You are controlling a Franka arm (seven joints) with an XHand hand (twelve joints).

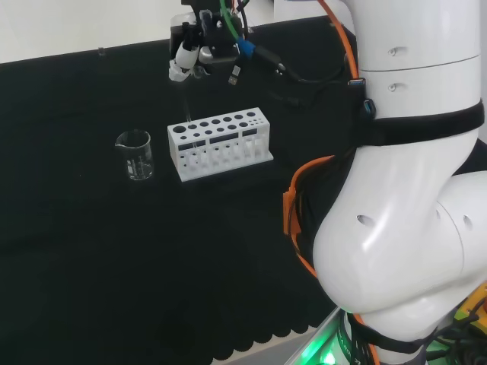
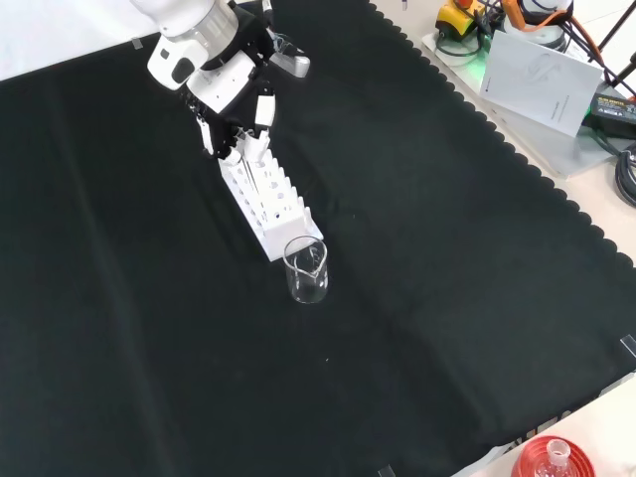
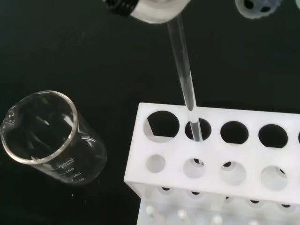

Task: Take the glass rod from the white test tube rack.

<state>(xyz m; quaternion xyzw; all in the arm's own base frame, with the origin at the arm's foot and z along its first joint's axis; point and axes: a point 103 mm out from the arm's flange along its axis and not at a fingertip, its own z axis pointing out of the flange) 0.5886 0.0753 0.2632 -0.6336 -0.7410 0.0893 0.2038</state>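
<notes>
While the hand point(image 1: 185, 61) pinches the glass rod point(image 3: 184, 75), its tip still sits in the white test tube rack point(image 1: 219, 143).
Lift straight up along the rod's line until it clears the hole near the rack's beaker point(image 1: 135, 154) end; tilting early risks levering the rack.

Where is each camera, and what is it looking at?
Head view: behind and above the arm's base, looking over the big white arm links at the white test tube rack and beaker.
Front view: in front of the arm, looking down on the black cloth; the hand comes in from the top.
Wrist view: at the wrist, looking past the fingers at the glass rod.
All views share the rack and beaker.
</notes>
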